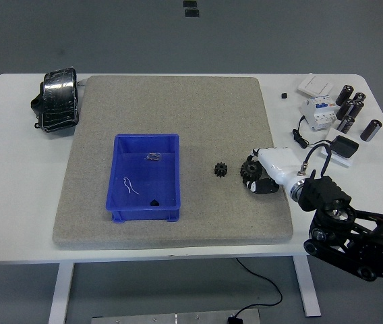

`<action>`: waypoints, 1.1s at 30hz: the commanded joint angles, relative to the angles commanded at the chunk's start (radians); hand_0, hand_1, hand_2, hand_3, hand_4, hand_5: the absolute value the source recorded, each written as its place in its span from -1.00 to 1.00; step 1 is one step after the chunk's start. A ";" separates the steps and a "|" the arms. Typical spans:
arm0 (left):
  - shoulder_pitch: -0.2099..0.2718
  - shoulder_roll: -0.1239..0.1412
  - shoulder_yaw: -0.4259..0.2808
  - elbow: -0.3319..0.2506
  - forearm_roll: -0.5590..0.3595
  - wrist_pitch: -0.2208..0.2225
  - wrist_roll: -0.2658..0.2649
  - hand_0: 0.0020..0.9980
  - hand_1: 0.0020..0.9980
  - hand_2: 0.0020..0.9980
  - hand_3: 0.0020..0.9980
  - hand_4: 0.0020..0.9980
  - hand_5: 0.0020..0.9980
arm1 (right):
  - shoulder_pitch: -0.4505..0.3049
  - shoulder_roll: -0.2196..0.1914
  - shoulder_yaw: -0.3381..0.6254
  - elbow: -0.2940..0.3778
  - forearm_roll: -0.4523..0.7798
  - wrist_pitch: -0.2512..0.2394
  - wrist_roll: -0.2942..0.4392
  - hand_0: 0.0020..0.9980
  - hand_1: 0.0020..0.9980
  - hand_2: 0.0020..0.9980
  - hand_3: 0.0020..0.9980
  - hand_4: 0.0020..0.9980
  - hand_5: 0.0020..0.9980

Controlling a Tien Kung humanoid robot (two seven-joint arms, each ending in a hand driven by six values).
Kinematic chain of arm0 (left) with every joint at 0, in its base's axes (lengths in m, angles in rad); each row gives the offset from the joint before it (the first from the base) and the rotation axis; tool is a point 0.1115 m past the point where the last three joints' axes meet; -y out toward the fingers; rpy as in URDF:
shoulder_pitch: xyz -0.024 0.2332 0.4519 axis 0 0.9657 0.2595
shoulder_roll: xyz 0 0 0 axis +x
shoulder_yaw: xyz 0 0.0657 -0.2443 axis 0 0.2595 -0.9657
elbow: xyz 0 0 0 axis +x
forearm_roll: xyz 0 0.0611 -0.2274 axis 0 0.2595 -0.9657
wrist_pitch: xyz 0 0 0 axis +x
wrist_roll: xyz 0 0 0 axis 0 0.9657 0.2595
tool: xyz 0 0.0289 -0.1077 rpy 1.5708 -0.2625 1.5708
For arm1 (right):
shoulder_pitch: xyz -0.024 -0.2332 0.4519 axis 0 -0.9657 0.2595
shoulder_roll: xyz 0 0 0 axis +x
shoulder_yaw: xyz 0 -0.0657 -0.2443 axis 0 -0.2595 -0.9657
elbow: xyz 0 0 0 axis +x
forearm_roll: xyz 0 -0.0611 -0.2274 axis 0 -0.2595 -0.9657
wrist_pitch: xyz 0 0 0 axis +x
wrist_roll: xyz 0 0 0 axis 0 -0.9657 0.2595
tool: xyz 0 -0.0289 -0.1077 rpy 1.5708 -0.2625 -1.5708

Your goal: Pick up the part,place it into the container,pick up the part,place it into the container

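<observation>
A blue bin (121, 177) stands on the grey mat's left half. It holds a small dark metal part (153, 157), a thin white wire piece (131, 184) and a tiny black piece (154, 201). Right of the bin a small black gear (220, 169) lies on the mat. A larger black gear (249, 167) lies just to the right of it. My right hand (260, 174), white with black digits, reaches in from the lower right and sits against this larger gear. The hand's grip on the gear is hidden by its own shell. My left arm is out of view.
The grey mat (178, 115) covers most of the white table. A black wrapped object (58, 100) lies at the back left. At the right are a breaker (317, 111), several black cylinders (353, 108), white switch plates (316, 84), a black adapter (344, 146) and cables.
</observation>
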 joint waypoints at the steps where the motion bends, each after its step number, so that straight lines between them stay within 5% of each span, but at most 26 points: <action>1: 0.000 0.000 0.000 0.000 0.000 0.000 0.000 0.33 0.29 0.25 0.16 0.35 0.25 | 0.000 0.000 0.000 0.000 0.000 -0.001 0.000 -0.32 0.01 -0.15 0.00 -0.11 -1.00; 7: 0.000 -0.001 -0.001 0.000 -0.001 0.000 -0.001 0.32 0.29 0.25 0.15 0.35 0.25 | -0.004 -0.008 0.027 0.027 -0.011 -0.028 0.003 -0.32 0.01 -0.16 -0.03 -0.14 -1.00; 14: 0.004 -0.003 -0.002 0.000 0.000 0.001 0.002 0.32 0.29 0.24 0.15 0.35 0.28 | -0.001 -0.002 0.103 0.147 -0.093 -0.047 -0.031 -0.32 0.01 -0.17 -0.04 -0.15 -1.00; 20: 0.011 -0.005 -0.003 -0.001 0.003 -0.001 0.005 0.32 0.29 0.25 0.15 0.36 0.31 | 0.035 0.059 0.139 0.227 -0.109 -0.073 -0.046 -0.31 0.02 -0.16 -0.01 -0.11 -1.00; 29: 0.018 -0.008 -0.005 -0.003 0.015 -0.006 0.015 0.32 0.29 0.25 0.15 0.36 0.32 | 0.114 0.149 0.049 0.234 0.000 -0.164 0.003 -0.23 0.05 -0.07 0.06 -0.03 -1.00; 33: 0.018 -0.007 -0.007 -0.003 0.018 -0.005 0.015 0.32 0.29 0.25 0.15 0.37 0.32 | 0.129 0.166 0.026 0.235 0.104 -0.152 0.060 -0.18 0.09 0.02 0.12 0.03 -1.00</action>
